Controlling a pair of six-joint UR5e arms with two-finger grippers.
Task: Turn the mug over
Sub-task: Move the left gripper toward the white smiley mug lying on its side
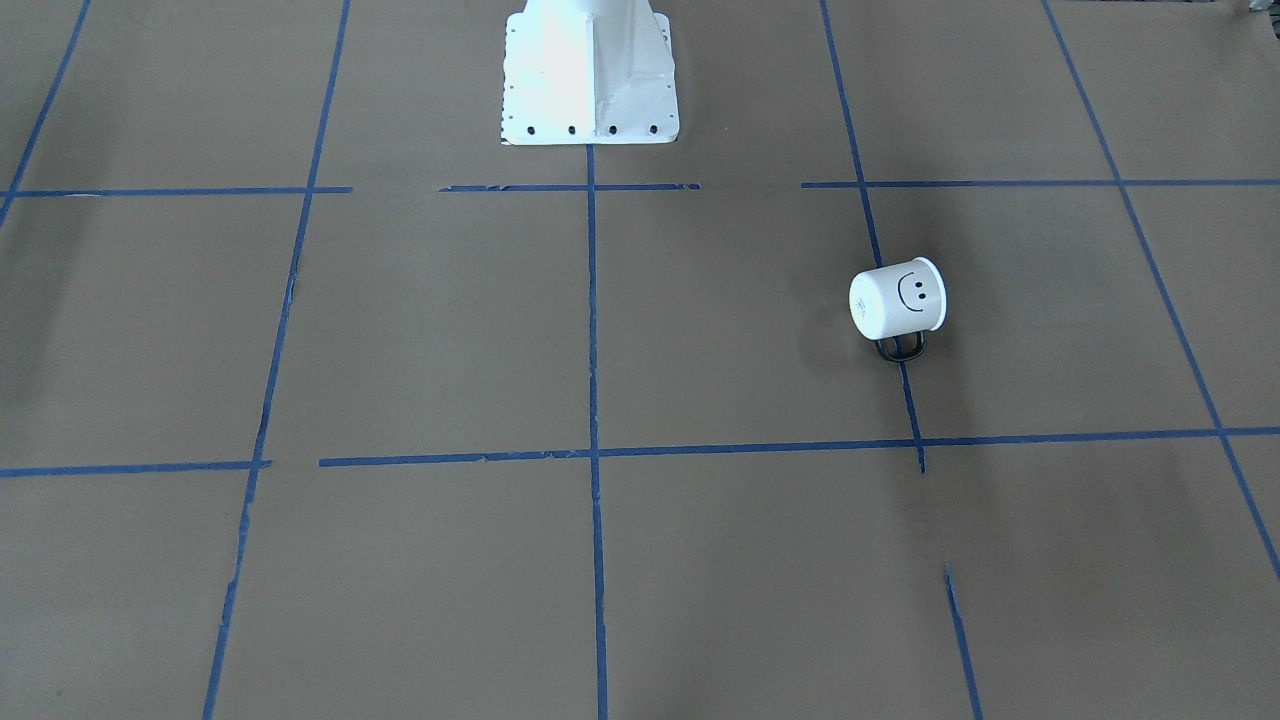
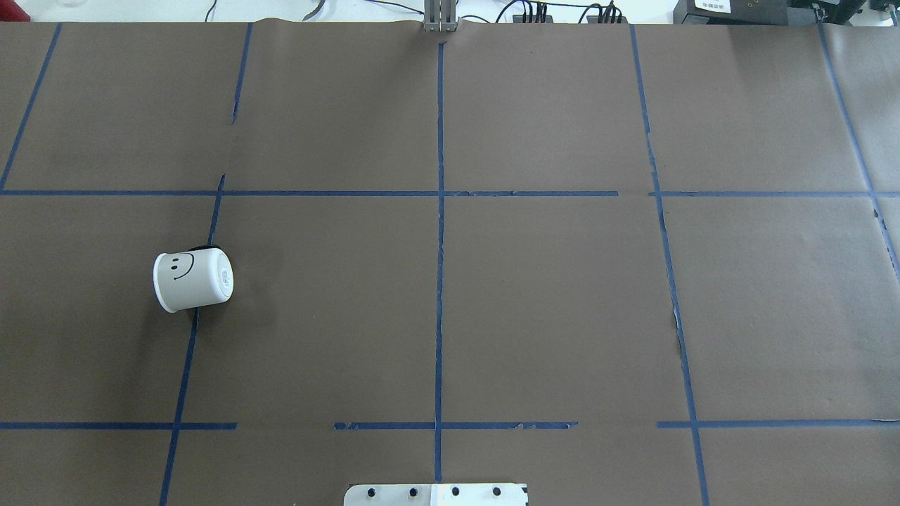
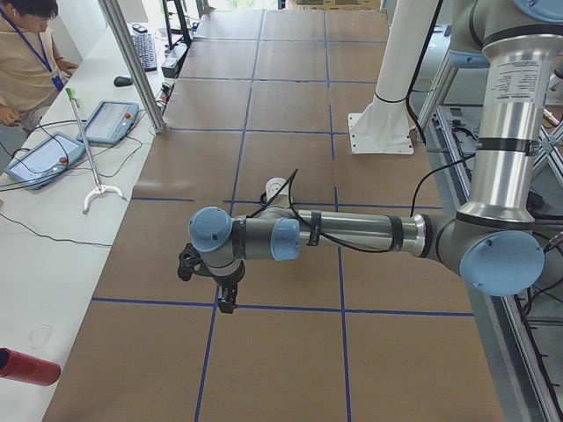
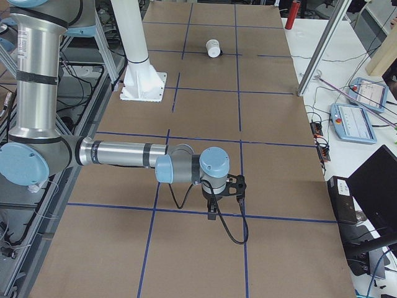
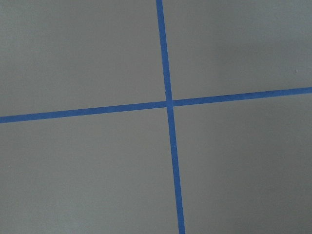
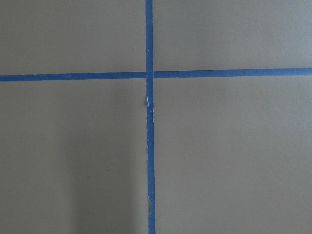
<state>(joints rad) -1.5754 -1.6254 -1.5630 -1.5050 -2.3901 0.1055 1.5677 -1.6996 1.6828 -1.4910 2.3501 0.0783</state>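
The left gripper [image 3: 227, 305] hangs fingers-down over a tape crossing [image 5: 169, 103], apparently parked clear of the work; I cannot tell whether its fingers are spread. Inward from it, well apart, the mug [image 2: 193, 281] lies on its side, face up. Its handle [image 1: 899, 347] rests on the table [image 2: 548, 295], likely stopping a roll. Far beyond, the right gripper [image 4: 211, 215] hangs likewise, its state unreadable.

Black smiley face [image 1: 912, 292] on the mug [image 1: 885, 310]

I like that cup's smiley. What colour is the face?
Black, drawn on the white mug; clearest in the front-facing view.
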